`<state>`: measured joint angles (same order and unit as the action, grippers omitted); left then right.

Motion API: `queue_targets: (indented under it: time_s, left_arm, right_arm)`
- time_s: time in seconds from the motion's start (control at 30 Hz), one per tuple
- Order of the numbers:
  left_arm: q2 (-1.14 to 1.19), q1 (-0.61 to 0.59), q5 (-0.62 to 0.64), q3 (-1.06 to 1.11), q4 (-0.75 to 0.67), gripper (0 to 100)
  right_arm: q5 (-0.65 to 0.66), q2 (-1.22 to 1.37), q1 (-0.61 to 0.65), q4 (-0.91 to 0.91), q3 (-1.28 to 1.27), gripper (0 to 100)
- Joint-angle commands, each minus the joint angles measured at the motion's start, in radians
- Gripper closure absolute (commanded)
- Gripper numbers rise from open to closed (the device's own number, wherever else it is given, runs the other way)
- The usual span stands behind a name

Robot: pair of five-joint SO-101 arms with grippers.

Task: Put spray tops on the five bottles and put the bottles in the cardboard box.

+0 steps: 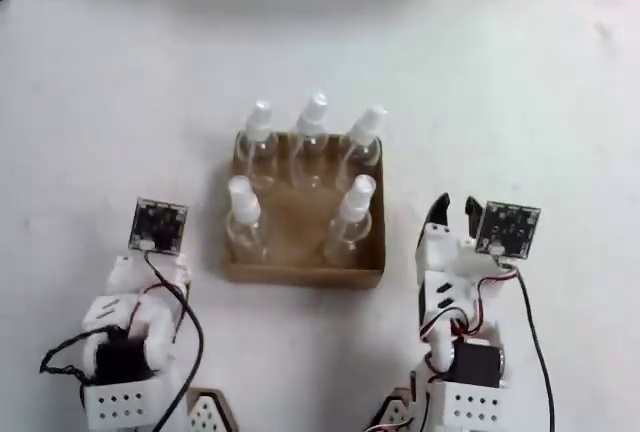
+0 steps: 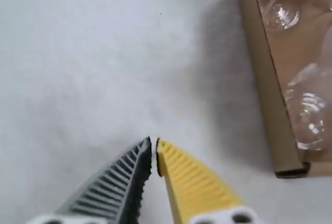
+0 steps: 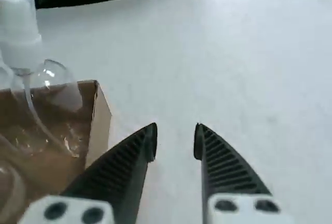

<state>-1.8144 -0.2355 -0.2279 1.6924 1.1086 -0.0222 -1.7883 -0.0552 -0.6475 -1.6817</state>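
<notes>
High view overhead, facing table [image 1: 100,72]; wrist views low, close, both sharing cardboard box [image 1: 300,274].

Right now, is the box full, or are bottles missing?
Full. Five bottles stand upright in the box, three behind and two in front, each with a white spray top.

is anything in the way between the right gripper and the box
Nothing visible stands between the right gripper and the cardboard box's near wall. The five bottles, spray tops on, stand inside the box.
</notes>
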Motion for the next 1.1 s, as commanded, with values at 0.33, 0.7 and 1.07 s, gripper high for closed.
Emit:
queue_targets:
  time_s: [0.33, 0.7, 1.07]
  left_arm:
    - [-0.010, 0.015, 0.253, 0.000, 0.026, 98]
    - [-0.010, 0.013, 0.339, 0.000, 0.089, 98]
    - [-0.008, 0.059, 0.245, 0.000, 0.172, 98]
  right_arm:
    - [0.161, -0.012, 0.042, -0.062, 0.006, 98.3]
    - [0.169, -0.007, 0.044, -0.223, -0.009, 98.3]
    - [0.163, -0.002, -0.076, -0.421, -0.009, 98.3]
